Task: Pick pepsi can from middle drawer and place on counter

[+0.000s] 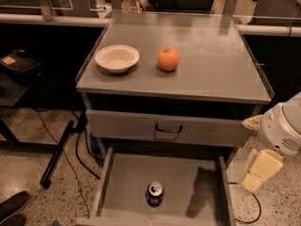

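The pepsi can stands upright on the floor of the open middle drawer, near its front centre, silver top facing up. The counter is the grey cabinet top above it. My gripper hangs below the white arm housing at the right, outside the drawer's right wall and to the right of and above the can. It holds nothing that I can see.
A white bowl and an orange fruit sit on the left half of the counter. A closed drawer front with a dark bar handle lies above the open drawer. A dark stand leg and cables lie on the floor at the left.
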Tool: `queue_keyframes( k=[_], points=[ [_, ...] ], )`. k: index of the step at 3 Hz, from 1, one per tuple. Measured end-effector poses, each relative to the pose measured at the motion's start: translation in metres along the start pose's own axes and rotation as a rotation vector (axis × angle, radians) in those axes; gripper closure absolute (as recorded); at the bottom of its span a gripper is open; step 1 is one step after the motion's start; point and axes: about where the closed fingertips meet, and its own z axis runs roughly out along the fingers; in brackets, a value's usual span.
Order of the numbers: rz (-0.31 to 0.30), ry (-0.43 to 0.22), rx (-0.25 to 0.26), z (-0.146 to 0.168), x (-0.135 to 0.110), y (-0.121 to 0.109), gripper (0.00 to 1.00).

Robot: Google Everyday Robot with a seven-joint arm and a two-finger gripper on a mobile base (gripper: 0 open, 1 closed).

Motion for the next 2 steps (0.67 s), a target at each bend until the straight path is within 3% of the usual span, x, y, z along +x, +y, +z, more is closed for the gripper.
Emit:
queue_keyframes(
  k=[2],
  points=[
    [0.088,-0.087,-0.098,0.083,0.039,0.026,0.00]
  ],
)
